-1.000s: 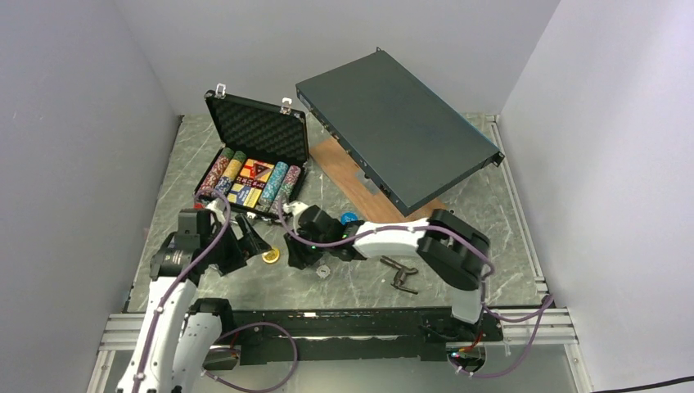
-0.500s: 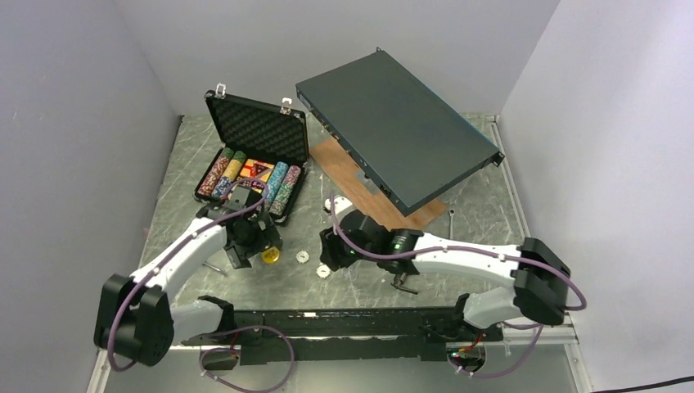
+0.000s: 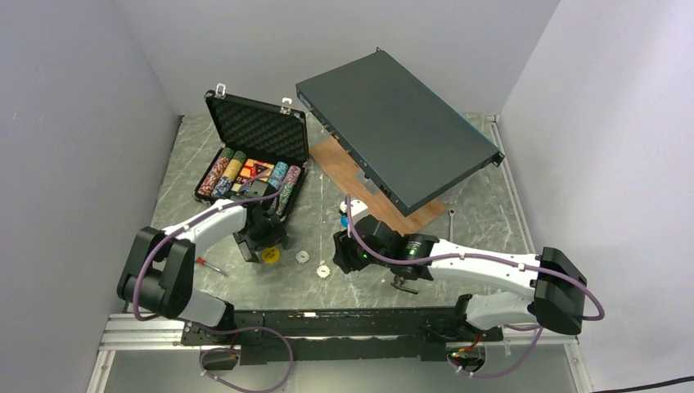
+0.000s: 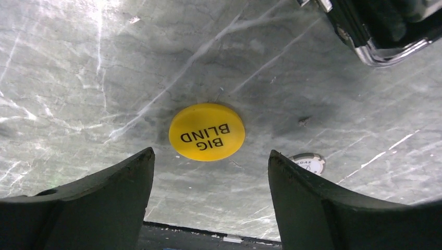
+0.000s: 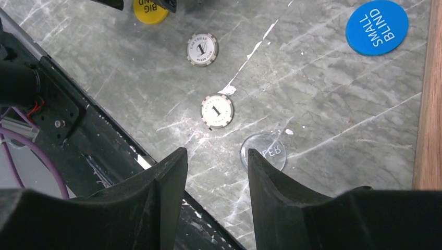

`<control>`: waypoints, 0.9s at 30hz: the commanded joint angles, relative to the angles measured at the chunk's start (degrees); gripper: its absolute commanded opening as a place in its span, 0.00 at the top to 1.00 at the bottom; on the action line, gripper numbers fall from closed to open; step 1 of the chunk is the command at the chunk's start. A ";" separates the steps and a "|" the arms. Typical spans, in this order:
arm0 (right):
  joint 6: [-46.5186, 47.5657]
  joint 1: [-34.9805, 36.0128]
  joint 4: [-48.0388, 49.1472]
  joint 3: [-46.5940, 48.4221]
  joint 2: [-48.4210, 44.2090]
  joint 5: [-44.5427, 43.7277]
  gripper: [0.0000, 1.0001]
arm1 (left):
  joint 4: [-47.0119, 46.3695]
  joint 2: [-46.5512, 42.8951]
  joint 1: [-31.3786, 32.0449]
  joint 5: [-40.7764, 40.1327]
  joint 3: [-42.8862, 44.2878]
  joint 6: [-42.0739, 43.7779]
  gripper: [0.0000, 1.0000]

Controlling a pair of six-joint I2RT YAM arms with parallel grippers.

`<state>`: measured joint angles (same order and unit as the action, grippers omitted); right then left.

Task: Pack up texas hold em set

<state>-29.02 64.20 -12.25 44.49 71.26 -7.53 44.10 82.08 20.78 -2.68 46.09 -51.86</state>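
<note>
Top external: an open black briefcase [image 3: 259, 129] stands at the far left of the marbled table [image 3: 491, 246], its foam-lined lid raised towards the back wall.
Chip rows [image 3: 221, 172]: multicoloured stacks lie side by side in the case's tray, with cards between them.
Left gripper [image 4: 211, 155]: it is just in front of the case. The fingers [image 4: 104, 192] are spread wide and straddle the yellow disc with a clear gap on each side, holding nothing.
Yellow disc [image 4: 207, 132]: it is marked BIG BLIND and lies flat on the table, outside the case and near its front right corner.
Right gripper [image 5: 215, 156]: it is low over the table middle, right of the left one. The fingers [image 5: 156, 198] are moderately apart and empty.
Clear disc [image 5: 263, 152]: it is see-through with partly legible lettering. It lies flat, just ahead of the right finger's tip.
White chips: two lie loose on the table, each marked "1". One [image 5: 217, 111] is close to the clear disc. The other [image 5: 202, 50] lies between it and the yellow disc.
Blue disc [image 5: 377, 27]: it is marked SMALL BLIND and lies flat beside the wooden board's edge, well apart from the case.
Wooden board [image 3: 360, 184]: it lies right of the case, partly under the metal box.
Metal box [image 3: 397, 139]: it is large, flat and dark grey, set askew across the far right.
Pliers [image 3: 403, 282]: black, on the table near the right arm.
</note>
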 commanded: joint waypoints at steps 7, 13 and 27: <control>-0.77 0.05 0.56 -0.34 -1.92 -1.54 0.51 | -0.29 3.44 1.54 -4.10 2.02 -2.32 0.22; -0.95 0.04 0.65 -0.61 -1.71 -1.51 0.51 | -1.82 4.13 1.52 -4.59 0.33 -2.98 0.24; -1.48 0.04 1.07 -1.33 -1.63 -1.44 0.51 | -2.26 5.07 1.54 -5.38 -1.08 -2.93 0.37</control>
<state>-29.67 64.23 -12.45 43.64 70.91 -8.10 43.35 86.48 22.11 -6.74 46.48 -53.76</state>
